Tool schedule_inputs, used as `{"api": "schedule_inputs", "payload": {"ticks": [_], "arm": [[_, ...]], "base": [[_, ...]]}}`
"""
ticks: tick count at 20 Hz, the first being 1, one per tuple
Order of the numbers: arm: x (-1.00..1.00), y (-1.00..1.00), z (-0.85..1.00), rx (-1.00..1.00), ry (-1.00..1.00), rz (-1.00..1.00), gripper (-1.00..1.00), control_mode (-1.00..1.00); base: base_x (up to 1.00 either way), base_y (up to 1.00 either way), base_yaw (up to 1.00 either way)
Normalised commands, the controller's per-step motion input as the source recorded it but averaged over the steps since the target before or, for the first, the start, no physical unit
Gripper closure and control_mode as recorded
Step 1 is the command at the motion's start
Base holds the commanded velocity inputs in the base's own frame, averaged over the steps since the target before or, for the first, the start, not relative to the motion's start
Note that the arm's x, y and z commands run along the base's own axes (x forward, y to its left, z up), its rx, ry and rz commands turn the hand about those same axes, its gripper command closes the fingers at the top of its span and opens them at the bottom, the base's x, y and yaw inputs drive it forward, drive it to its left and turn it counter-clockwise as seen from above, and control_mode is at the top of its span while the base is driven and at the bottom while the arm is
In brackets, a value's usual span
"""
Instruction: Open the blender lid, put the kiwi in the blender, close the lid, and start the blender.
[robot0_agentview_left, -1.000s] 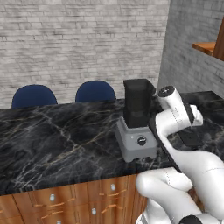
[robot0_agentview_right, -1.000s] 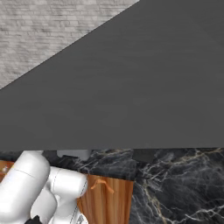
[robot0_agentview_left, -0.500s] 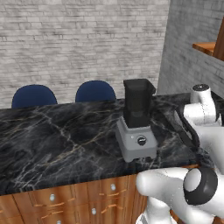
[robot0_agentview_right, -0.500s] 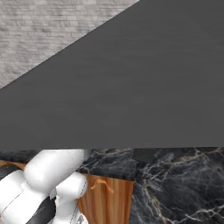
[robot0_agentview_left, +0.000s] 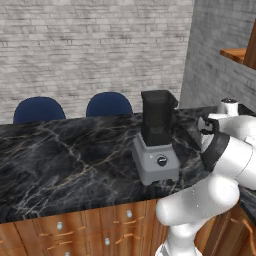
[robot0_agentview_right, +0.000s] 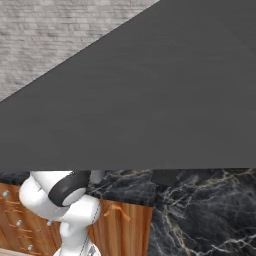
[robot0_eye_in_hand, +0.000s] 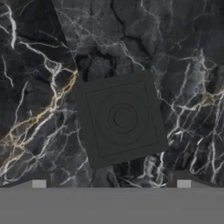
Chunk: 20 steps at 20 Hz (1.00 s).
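The blender (robot0_agentview_left: 156, 137) is seen in the left base view standing on the dark marbled surface (robot0_agentview_left: 65, 155), its grey base with the round black knob (robot0_agentview_left: 161, 161) turned toward the camera and the dark square jar rising above it. The top of the jar appears uncovered. This fits the hand view, where the blender lid (robot0_eye_in_hand: 120, 118), a flat black square with raised concentric rings at its middle, is shown lying flat on the marbled surface, apart from the jar. It is judged to have been set down there so that the jar mouth is left free for the fruit.

In the hand view the tool (robot0_eye_in_hand: 111, 183) is looked along from above, with the lid just beyond the two finger tips (robot0_eye_in_hand: 39, 183), which stand wide apart at either side of the lower edge. Nothing is held between them, so the tool is taken to be released and empty. The lid is not touched by either tip.

The kiwi cannot be found in any of the views, so its place is not known. In the right base view a large grey slab blocks most of the picture.

The opening step is judged done; fetching the kiwi is judged the step in hand.
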Motion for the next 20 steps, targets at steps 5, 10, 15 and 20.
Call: {"api": "schedule_inputs", "payload": {"ticks": [5,10,15,20], "arm": [[0.03,-0.46,-0.22,0.14,0.0,0.05,-1.0,-1.0],[0.15,-0.1,-0.33,0.07,0.0,0.02,-1.0,-1.0],[0.08,0.0,-0.41,0.01,0.0,0.05,-1.0,-1.0],[0.0,0.02,-0.28,0.0,-0.02,0.03,-1.0,-1.0]], "base": [[0.0,0.0,0.0],[0.0,0.0,0.0],[0.0,0.0,0.0],[0.0,0.0,0.0]]}}
